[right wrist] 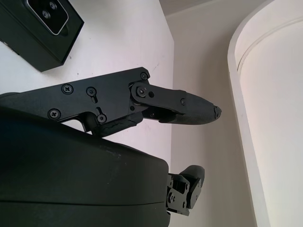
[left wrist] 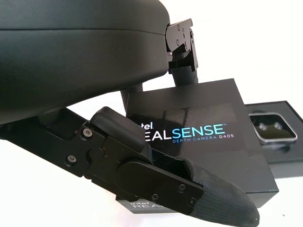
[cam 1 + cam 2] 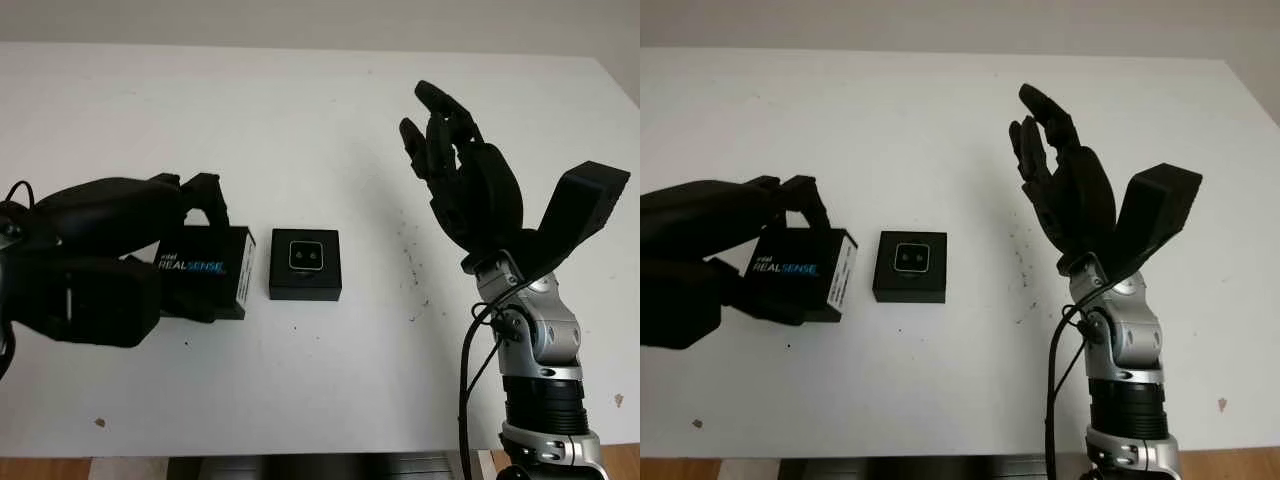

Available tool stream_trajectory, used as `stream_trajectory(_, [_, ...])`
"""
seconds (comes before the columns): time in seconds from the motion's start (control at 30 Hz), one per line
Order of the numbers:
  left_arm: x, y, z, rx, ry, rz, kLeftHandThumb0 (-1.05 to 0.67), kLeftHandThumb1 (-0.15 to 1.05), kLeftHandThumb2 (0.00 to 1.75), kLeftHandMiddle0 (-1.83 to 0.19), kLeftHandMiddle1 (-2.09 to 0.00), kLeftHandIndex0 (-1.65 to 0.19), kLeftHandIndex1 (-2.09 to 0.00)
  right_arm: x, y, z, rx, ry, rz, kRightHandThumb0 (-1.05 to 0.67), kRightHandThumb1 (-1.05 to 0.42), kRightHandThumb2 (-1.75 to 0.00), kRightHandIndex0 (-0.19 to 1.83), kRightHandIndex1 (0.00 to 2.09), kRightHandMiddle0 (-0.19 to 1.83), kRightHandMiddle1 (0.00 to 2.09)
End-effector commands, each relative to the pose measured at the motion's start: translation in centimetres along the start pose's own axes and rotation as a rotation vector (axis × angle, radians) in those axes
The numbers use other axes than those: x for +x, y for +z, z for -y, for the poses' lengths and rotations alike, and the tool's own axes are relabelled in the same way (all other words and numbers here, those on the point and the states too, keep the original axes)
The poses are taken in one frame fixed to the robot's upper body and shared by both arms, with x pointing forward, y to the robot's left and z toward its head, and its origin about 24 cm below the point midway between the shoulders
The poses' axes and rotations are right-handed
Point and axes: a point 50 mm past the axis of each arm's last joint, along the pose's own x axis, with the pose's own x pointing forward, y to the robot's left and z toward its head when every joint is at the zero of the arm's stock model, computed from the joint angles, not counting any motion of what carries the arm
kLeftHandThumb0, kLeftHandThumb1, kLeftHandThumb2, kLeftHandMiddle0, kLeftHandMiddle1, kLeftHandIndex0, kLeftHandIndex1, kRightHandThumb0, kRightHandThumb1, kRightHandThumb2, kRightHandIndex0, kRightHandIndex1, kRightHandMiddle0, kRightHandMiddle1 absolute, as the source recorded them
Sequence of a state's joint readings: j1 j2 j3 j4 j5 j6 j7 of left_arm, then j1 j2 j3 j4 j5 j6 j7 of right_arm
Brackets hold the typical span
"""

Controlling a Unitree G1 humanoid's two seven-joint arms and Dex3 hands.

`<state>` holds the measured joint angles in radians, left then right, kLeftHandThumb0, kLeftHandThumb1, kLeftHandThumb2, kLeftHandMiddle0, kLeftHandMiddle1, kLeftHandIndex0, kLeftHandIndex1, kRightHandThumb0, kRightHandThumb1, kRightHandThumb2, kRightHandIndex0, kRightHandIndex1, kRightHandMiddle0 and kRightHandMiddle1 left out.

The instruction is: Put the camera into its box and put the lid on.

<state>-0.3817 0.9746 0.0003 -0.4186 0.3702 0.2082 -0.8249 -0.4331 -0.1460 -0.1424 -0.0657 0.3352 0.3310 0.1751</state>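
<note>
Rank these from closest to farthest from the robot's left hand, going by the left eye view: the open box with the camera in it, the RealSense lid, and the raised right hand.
1. RealSense lid: held in the left hand, table's left side.
2. Open box with the camera: middle of the table, just right of the lid.
3. Right hand: open, raised on the right.

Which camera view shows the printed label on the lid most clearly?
The left wrist view: the lid, gripped by the left hand, sits close, and its label reads "RealSense Depth Camera D405". Both eye views show the lid beside the open box, with just "RealSense" legible.
</note>
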Motion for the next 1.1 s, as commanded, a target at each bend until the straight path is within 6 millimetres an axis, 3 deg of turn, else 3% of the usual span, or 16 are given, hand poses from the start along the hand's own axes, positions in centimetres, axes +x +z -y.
stream_trajectory(0.0, [0.1,0.8,-1.0,0.034,0.019,0.014,-0.29,1.05,0.24,-0.23,-2.09,-0.03,-1.94,-0.2,0.3,-0.2,-0.009,0.010,0.009,-0.59,-1.05,-0.52,0.11,0.04,-0.19,0.76])
stream_trajectory(0.27, [1.1,1.9,-2.1,0.063,0.009,-0.011,-0.27,1.05,0.19,-0.32,-2.09,-0.07,-1.96,-0.2,0.0,-0.4,-0.010,0.016,0.012,-0.60,-1.05,-0.54,0.11,0.04,-0.19,0.76])
stream_trajectory(0.5, [2.3,3.4,-1.7,0.084,0.013,-0.005,-0.26,1.05,0.17,-0.47,-2.09,-0.10,-2.01,-0.2,0.1,-0.5,-0.005,0.016,0.021,-0.59,-1.05,-0.53,0.11,0.04,-0.19,0.76])
stream_trajectory(0.73, [3.1,4.1,-1.3,0.039,0.042,0.008,-0.26,1.05,0.19,-0.45,-2.09,-0.07,-1.92,-0.2,0.1,-0.7,-0.006,0.026,0.024,-0.60,-1.05,-0.52,0.10,0.04,-0.19,0.73])
stream_trajectory(1.07, [4.3,4.2,-1.1,-0.063,0.072,0.010,-0.26,1.05,0.21,-0.24,-2.09,-0.01,-1.87,-0.1,0.2,-0.8,-0.028,0.029,0.025,-0.58,-1.05,-0.53,0.12,0.05,-0.19,0.74])
